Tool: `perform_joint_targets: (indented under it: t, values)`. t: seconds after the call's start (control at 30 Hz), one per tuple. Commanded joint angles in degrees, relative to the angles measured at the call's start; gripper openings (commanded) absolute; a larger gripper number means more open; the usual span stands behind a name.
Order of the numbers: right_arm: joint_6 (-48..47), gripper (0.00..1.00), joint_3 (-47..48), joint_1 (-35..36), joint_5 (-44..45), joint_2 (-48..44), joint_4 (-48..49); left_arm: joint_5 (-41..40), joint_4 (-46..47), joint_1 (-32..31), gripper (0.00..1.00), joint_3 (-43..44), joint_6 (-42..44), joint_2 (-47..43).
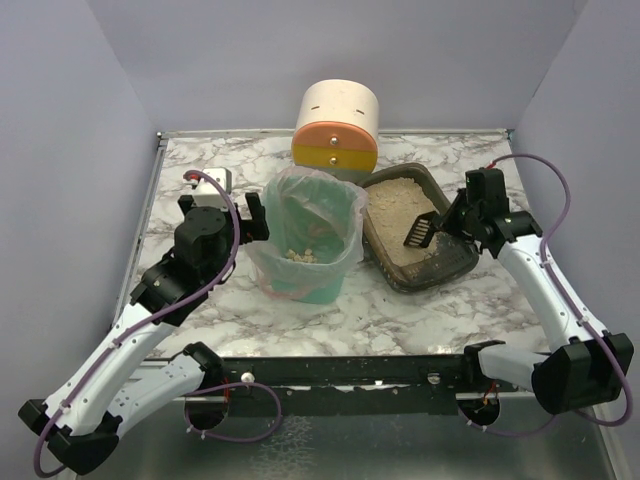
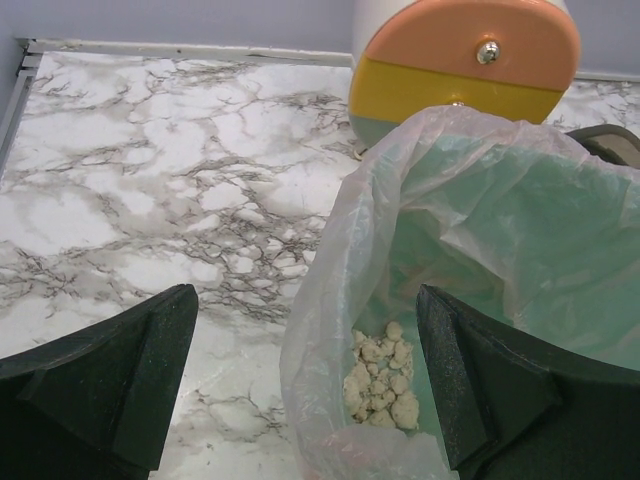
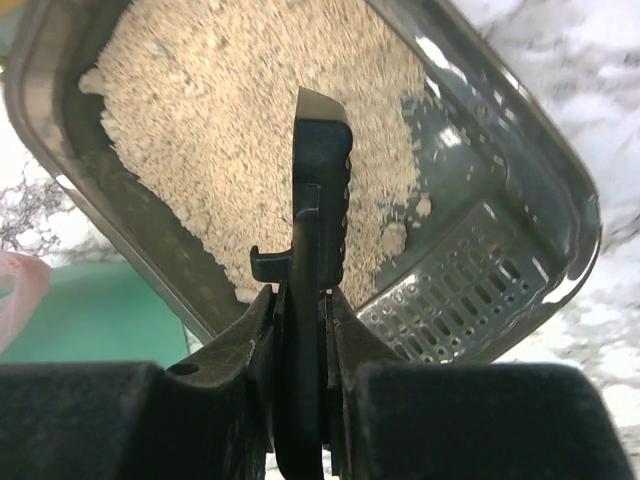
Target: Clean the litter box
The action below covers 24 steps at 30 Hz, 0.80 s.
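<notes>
**Clamped in the right gripper (image 3: 300,300), scoop (image 3: 320,190) hangs over litter box (image 1: 455,265)**

Most of the marble table (image 1: 200,180) lies bare on the left and along the near edge, so either arm has room to swing there. The litter box sits right of centre, its left wall just beside the bin (image 1: 310,285). That keeps the carry from one to the other short. A cylinder (image 1: 337,125) stands behind both, close to the bin's back rim, so the far side is the tight one.

The bin's liner (image 2: 330,300) billows above its rim and could snag a low-passing scoop. The left gripper (image 1: 250,220) waits at the bin's left side with its jaws spread wide and nothing in them, perhaps to steady it.

The right gripper's jaws are closed tight on the scoop's handle, with the blade edge-on above the litter. The blade carries nothing. A few pale clumps (image 2: 382,385) lie in the bottom of the bin.
</notes>
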Motion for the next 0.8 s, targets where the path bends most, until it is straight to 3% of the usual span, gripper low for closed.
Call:
perform_joint_targets:
  t: [0.0, 0.17, 0.77]
  values:
    - [6.0, 0.00, -4.6, -2.1, -9.8, 0.4, 1.3, 0.3, 2.4, 0.1, 0.99, -1.8, -0.2, 0.0]
    - [11.3, 0.00, -9.7, -2.4, -14.9, 1.9, 7.7, 0.1, 2.8, 0.1, 0.99, -3.0, -0.1, -0.1]
    - [34.8, 0.00, -25.8, -2.4, -15.9, 4.8, 39.0, 3.0, 3.8, 0.3, 0.99, -5.7, -1.0, 1.1]
